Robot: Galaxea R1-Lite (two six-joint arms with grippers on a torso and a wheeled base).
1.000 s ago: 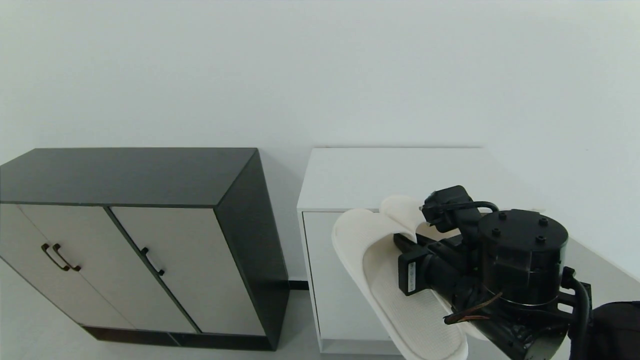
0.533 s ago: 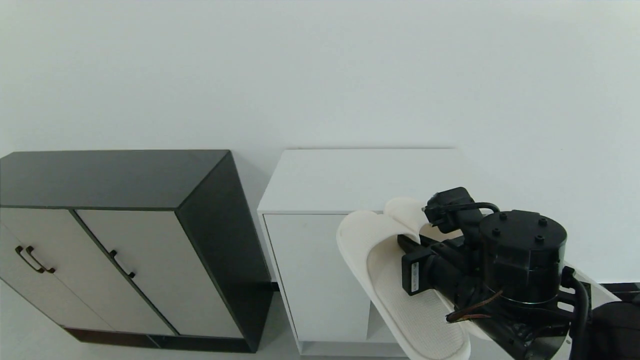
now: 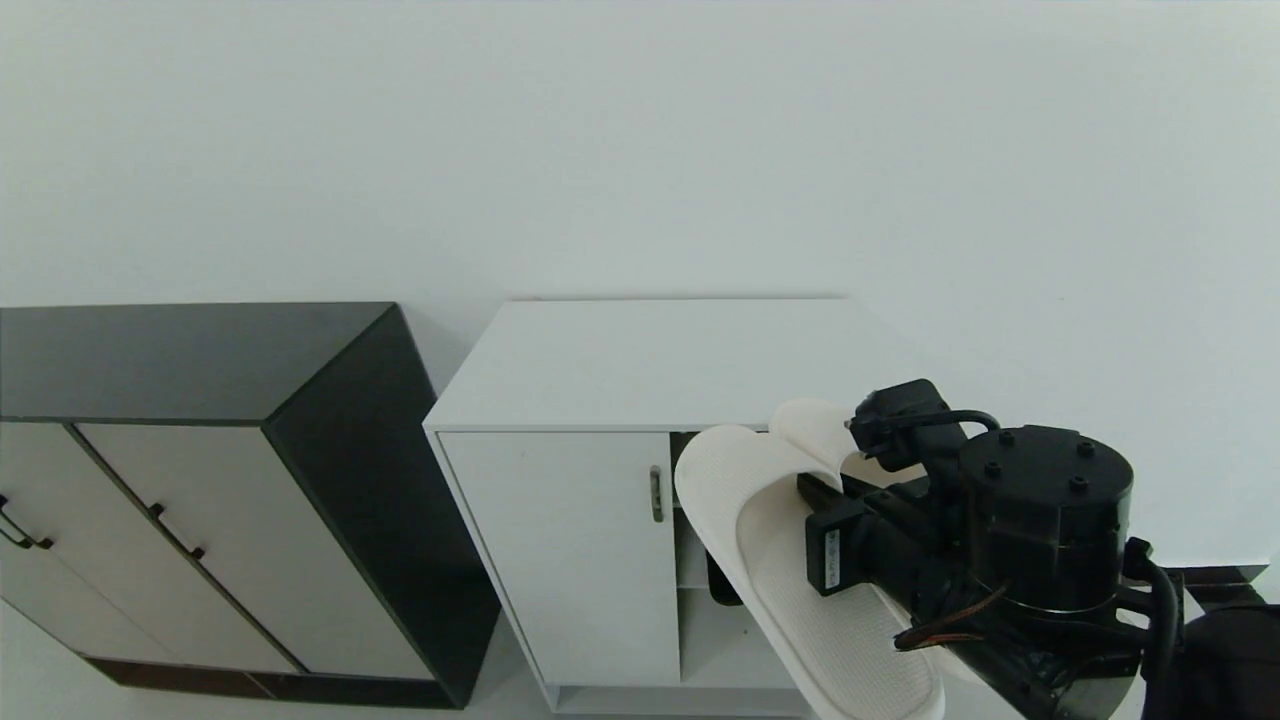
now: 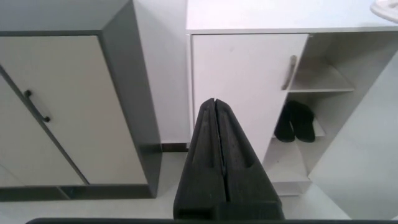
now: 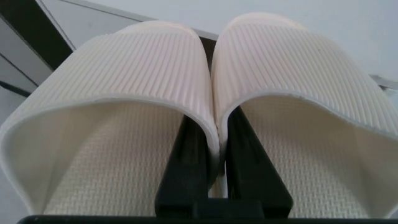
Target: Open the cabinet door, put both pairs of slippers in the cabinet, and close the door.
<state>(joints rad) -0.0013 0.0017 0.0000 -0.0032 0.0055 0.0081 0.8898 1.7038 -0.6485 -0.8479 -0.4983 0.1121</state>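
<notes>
My right gripper (image 3: 812, 487) is shut on a pair of white slippers (image 3: 765, 480), pinching their inner walls together (image 5: 217, 138); the pair hangs in front of the white cabinet (image 3: 640, 360). The cabinet's right side stands open, its left door (image 3: 570, 550) with a metal handle (image 3: 655, 493) is shut. A pair of black slippers (image 4: 296, 121) sits on a shelf inside (image 3: 722, 585). My left gripper (image 4: 215, 144) is shut on nothing, low and in front of the white cabinet's shut door (image 4: 245, 87).
A black cabinet (image 3: 200, 360) with pale doors and dark handles (image 3: 175, 532) stands to the left of the white one, against the plain wall. A pale panel (image 4: 367, 155), likely the open door, rises beside the open compartment.
The head view has swung to the right, so both cabinets sit further left in the picture and the white cabinet's open side has come into sight. The right gripper still holds the white slippers.
</notes>
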